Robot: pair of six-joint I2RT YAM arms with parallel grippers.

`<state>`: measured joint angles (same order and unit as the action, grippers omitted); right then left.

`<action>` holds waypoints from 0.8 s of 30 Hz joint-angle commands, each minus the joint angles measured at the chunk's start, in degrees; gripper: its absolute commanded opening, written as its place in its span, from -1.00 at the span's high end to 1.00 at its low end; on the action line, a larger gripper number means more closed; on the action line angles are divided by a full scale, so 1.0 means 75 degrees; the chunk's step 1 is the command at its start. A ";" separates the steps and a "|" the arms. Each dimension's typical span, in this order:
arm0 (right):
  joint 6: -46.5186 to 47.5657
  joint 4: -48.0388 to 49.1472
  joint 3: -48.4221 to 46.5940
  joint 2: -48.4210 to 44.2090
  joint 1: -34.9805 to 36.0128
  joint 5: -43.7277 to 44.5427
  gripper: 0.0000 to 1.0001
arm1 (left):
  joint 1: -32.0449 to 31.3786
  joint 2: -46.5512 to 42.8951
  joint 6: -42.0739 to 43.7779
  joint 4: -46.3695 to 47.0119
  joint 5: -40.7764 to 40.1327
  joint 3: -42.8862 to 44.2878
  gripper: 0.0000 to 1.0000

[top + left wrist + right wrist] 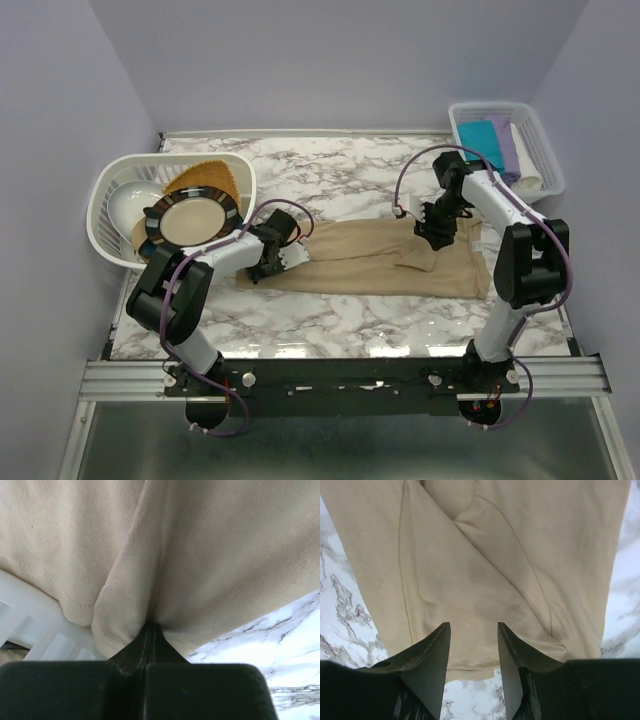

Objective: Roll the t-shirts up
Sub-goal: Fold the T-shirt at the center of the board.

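The large beige t-shirt (380, 258) lies folded into a long strip across the middle of the marble table (340, 325). At its left end, my left gripper (272, 262) is shut on a pinch of the cloth; in the left wrist view the fingertips (151, 626) meet with beige fabric (225, 555) bunched around them. My right gripper (436, 235) hovers over the strip's right part. It is open, its jaws (474, 627) standing apart above the beige shirt's hem (485, 555) with nothing between them. Teal (482, 140), lilac (505, 140) and white (527, 150) t-shirts sit in the far right basket.
A white lattice basket (548, 178) stands at the back right corner. At the left, another white basket (108, 195) holds a round tan plate with a black patterned rim (192, 222) and a woven tan piece (208, 178). Its lattice (30, 625) shows beside my left fingers.
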<state>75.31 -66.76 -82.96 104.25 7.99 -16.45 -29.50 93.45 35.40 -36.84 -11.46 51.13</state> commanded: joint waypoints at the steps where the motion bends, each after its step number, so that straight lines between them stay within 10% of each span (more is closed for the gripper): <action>1: 0.0201 0.0381 0.0548 0.0011 0.0399 -0.0175 -0.04 | 0.0054 0.0583 -0.0231 0.0471 0.0755 -0.0314 1.00; 24: 0.0869 0.1587 0.2247 -0.0305 0.0892 0.0423 -0.04 | 0.0054 0.0689 -0.0266 0.0471 0.0720 -0.0209 1.00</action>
<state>80.31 -58.48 -68.62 103.92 14.20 -15.22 -29.50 94.08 34.61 -37.50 -11.57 51.81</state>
